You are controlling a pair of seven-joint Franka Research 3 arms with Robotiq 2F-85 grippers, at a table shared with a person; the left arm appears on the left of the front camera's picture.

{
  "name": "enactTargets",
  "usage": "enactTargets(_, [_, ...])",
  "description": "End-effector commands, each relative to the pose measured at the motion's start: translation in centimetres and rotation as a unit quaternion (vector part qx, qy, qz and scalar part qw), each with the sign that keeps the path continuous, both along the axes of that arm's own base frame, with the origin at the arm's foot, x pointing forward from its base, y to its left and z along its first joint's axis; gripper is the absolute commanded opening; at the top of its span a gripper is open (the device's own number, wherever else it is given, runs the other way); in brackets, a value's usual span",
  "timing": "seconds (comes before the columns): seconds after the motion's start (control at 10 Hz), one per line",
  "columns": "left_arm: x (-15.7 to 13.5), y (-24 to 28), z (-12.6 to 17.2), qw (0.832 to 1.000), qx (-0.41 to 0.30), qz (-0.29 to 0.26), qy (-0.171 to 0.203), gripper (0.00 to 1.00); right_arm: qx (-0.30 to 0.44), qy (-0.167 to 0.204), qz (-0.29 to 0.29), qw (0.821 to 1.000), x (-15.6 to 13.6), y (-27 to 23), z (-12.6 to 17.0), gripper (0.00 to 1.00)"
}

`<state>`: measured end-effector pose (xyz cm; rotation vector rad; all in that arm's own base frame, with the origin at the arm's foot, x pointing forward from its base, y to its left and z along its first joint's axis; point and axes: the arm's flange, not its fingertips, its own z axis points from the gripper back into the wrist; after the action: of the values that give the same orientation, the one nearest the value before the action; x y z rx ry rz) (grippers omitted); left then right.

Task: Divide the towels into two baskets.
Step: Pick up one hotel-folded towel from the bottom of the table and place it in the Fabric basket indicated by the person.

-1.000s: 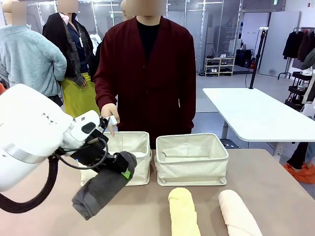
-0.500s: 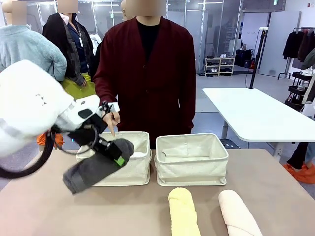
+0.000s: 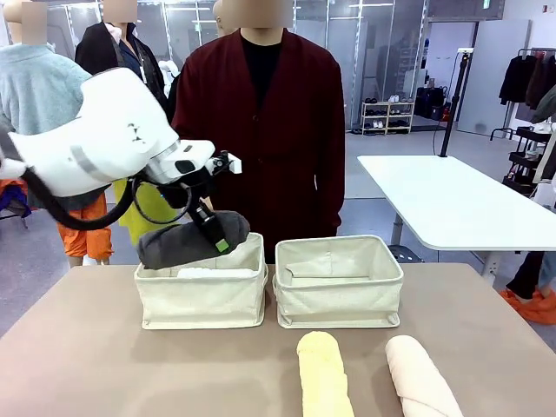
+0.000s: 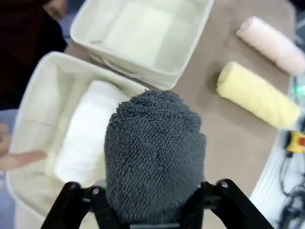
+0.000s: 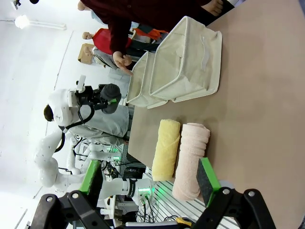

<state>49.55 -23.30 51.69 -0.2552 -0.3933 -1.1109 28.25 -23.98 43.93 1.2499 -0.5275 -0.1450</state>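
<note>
- The dark grey towel (image 3: 185, 244) is in the air, directly over the left basket (image 3: 202, 302), its lower side just above the rim.
- The left gripper (image 3: 221, 236) is clamped on the dark grey towel near its right end. In the left wrist view the two black fingers press the roll from both sides.
- From the front, the roll's long axis runs almost along the long side of the left basket, with the gripped end a little higher. The roll sticks out ahead of the jaws, so the wrist camera sees it end-on.
- The white towel (image 4: 86, 136) already lies inside the left basket, lengthwise. I judge that the coming move is a lowering straight down, and that the grey roll must land beside the white one, not across it.
- A person's hand (image 4: 21, 160) is at the rim of this basket, close to the landing place.
- The right basket (image 3: 339, 295) stands just beside the left one and holds no towel.
- The pale yellow towel (image 3: 323, 373) and the pale pink towel (image 3: 421, 378) lie on the table (image 3: 87, 365) at the robot's side, nearer to the right arm.
- The right gripper (image 5: 148, 176) has its jaws wide apart and holds nothing.
- I can read no brand, label or writing.
</note>
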Motion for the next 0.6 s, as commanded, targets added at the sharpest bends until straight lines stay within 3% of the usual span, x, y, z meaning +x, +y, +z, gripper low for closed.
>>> enactTargets(0.0, [3.2, -0.1, 0.0, 0.998, 0.056, -0.040, -0.012, 0.36, 0.000, -0.005, 0.002, 1.000, -0.4, 0.0, 0.3, 1.00])
enactTargets(0.1, [4.5, -0.2, -1.3, 0.995, 0.096, -0.031, -0.027, 0.36, 0.000, -0.005, 0.002, 1.000, -0.4, 0.0, 0.3, 1.00])
enactTargets(0.3, [6.8, -0.7, -4.3, 0.994, 0.102, -0.038, -0.024, 0.36, 0.000, -0.005, 0.002, 1.000, -0.4, 0.0, 0.3, 1.00])
enactTargets(0.4, [7.6, -0.6, -5.3, 0.993, 0.098, -0.054, -0.024, 0.72, 0.000, -0.005, 0.002, 1.000, -0.4, 0.0, 0.3, 1.00])
enactTargets(0.5, [8.3, -0.5, -5.9, 0.992, 0.105, -0.053, -0.032, 0.70, 0.000, -0.005, 0.002, 1.000, -0.4, 0.0, 0.3, 1.00])
